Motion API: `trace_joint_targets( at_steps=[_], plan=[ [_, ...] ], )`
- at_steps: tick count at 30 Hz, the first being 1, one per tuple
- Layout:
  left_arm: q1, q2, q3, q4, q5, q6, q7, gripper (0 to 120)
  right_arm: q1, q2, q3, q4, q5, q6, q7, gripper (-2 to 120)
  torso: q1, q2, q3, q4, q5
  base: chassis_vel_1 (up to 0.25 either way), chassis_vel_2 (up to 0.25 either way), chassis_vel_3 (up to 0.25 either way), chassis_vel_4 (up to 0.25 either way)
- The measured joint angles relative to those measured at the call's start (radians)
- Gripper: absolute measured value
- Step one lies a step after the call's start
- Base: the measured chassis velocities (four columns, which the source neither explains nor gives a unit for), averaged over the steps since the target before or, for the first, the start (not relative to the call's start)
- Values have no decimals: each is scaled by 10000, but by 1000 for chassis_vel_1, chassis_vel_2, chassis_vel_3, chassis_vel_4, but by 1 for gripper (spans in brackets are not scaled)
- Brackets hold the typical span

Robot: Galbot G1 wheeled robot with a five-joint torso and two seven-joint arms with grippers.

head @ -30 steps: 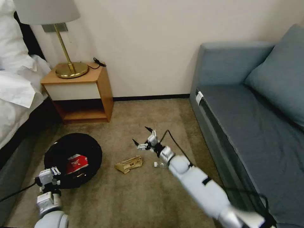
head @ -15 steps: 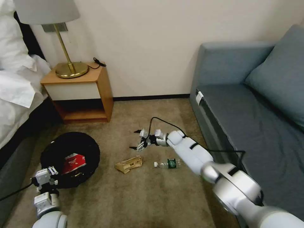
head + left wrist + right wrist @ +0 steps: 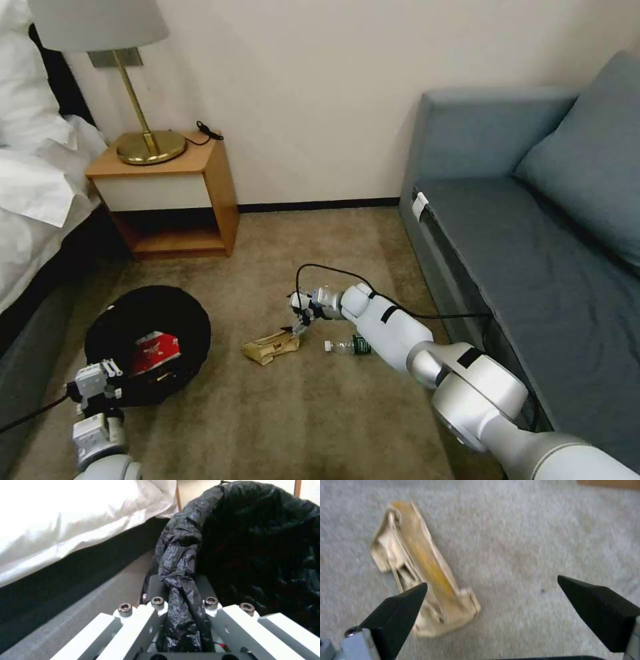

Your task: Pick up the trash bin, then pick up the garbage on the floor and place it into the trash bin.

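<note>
I have the right pincer low over the carpet with its black fingertips spread wide, one tip already over the near end of the crumpled tan paper wrapper. The wrapper lies on the carpet to the right of the trash bin, and the small clear bottle lies just beyond the wrapper on the side away from the bin, partly under my right forearm.

My left pincer is pinching the bin's rim with the black bag bunched between its fingers; the red snack bag is already inside the bin.

My worries from here:
- The wrapper runs at an angle to the fingers' closing line in the right wrist view. If I come down as I am, I think I'd catch only one corner, and the light paper could slip or tear free on the lift.
- Pressing too deep could jam the tips into the carpet pile.
- My forearm is close to the bottle; a sideways sweep could roll it off.
- My left grip looks to be as much on plastic as on rim, so the bin could sag or tilt while I carry rubbish over.
</note>
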Motion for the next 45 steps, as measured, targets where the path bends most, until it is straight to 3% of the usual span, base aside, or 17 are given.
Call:
trace_joint_targets(
  at_steps=[8, 45],
  plan=[
    [297, 249, -113, 44, -217, -197, -13, 6, -47, -15, -148, -47, 186, 26, -190, 100, 0, 0, 0, 1, 0, 0, 0, 0, 0],
    [249, 39, -57, 186, -218, -324, -41, 6, -726, -19, -500, -18, 890, 406, -708, 100, 0, 0, 0, 0, 0, 0, 0, 0, 0]
  ],
)
